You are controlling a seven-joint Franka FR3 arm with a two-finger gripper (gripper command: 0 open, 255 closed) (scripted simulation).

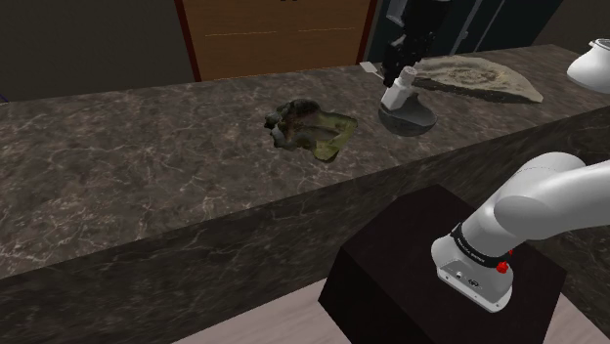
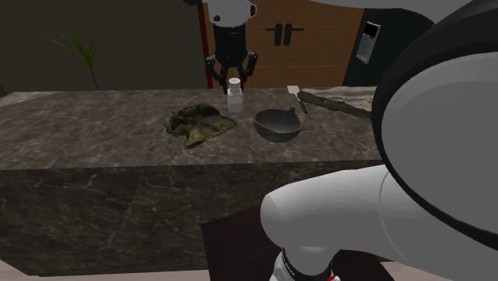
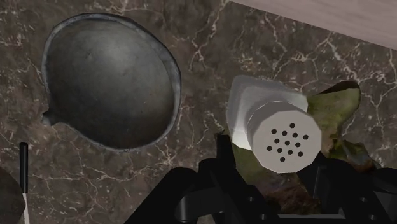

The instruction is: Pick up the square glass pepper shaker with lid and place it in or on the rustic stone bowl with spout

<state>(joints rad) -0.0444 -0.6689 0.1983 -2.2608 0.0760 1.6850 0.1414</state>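
Gripper (image 3: 272, 162) clasps the white pepper shaker (image 3: 270, 124) between part-closed fingers; grey bowl (image 3: 173, 67) nearby.

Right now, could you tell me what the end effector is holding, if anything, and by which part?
The pepper shaker, between the fingers. The end effector sits right over the top of the shaker, and the wrist view shows a clear grip.
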